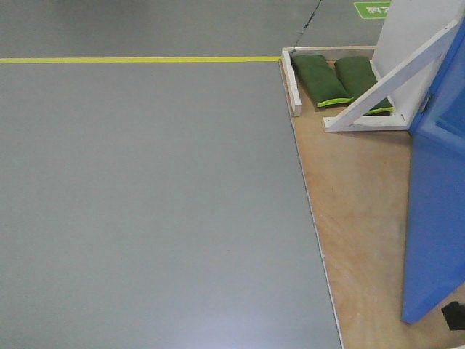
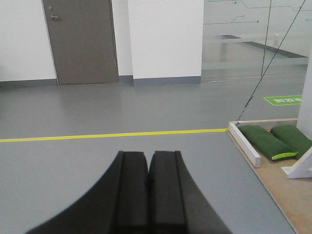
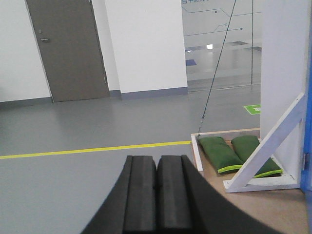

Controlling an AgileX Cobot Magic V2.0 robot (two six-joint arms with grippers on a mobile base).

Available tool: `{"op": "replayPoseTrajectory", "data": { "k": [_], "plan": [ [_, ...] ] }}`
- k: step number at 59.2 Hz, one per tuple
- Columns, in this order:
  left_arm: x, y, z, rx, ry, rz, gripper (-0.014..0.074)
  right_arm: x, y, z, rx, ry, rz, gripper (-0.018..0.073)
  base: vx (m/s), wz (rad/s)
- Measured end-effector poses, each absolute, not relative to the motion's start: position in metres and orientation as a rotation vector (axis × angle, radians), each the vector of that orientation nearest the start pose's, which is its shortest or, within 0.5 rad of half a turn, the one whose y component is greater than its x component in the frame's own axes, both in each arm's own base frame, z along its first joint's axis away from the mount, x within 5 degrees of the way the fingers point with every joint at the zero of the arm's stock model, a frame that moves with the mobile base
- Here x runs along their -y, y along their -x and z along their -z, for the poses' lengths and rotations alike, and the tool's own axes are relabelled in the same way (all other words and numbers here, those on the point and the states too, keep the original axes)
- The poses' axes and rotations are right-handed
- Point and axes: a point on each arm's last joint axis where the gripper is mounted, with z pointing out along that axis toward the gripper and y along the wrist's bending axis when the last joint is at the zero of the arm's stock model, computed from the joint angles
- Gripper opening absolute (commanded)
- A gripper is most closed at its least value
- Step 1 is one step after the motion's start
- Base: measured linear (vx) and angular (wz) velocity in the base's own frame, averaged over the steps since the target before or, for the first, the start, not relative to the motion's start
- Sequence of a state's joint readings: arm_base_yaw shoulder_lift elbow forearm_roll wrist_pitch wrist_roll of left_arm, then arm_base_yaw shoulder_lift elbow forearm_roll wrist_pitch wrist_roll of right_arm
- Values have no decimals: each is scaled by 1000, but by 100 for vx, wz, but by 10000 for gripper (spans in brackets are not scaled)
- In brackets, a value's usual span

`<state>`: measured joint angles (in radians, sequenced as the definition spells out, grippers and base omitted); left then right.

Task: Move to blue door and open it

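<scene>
No writing is legible anywhere. A green floor marking (image 2: 282,100) lies well ahead and to the right of the left claw (image 2: 147,156). Its white characters are too blurred to read.

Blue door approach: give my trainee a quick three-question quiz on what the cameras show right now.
1. True or false: the blue door stands at the left edge of the front view.
2. What lies on the wooden platform beside the white brace? A) green sandbags B) red cones C) a toolbox
3. Fill in: the left gripper and the right gripper are both ____.
Key: 1 false; 2 A; 3 shut.
</scene>
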<state>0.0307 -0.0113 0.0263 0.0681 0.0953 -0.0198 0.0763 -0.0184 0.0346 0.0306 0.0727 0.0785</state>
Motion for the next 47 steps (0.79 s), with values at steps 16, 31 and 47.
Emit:
{"op": "replayPoseTrajectory", "data": {
  "k": [16,31,47],
  "plan": [
    [-2,-57,-196,-1594,-9,-66,73,-5,-56,-196,-1574,-24,-147,-1,26,-1],
    [-2,-57,-196,-1594,-9,-66,73,-5,-56,-196,-1574,-24,-147,-1,17,0],
    [-2,-57,-196,-1594,-9,-66,73,-5,-56,-196,-1574,-24,-147,-1,10,-2]
  ]
}}
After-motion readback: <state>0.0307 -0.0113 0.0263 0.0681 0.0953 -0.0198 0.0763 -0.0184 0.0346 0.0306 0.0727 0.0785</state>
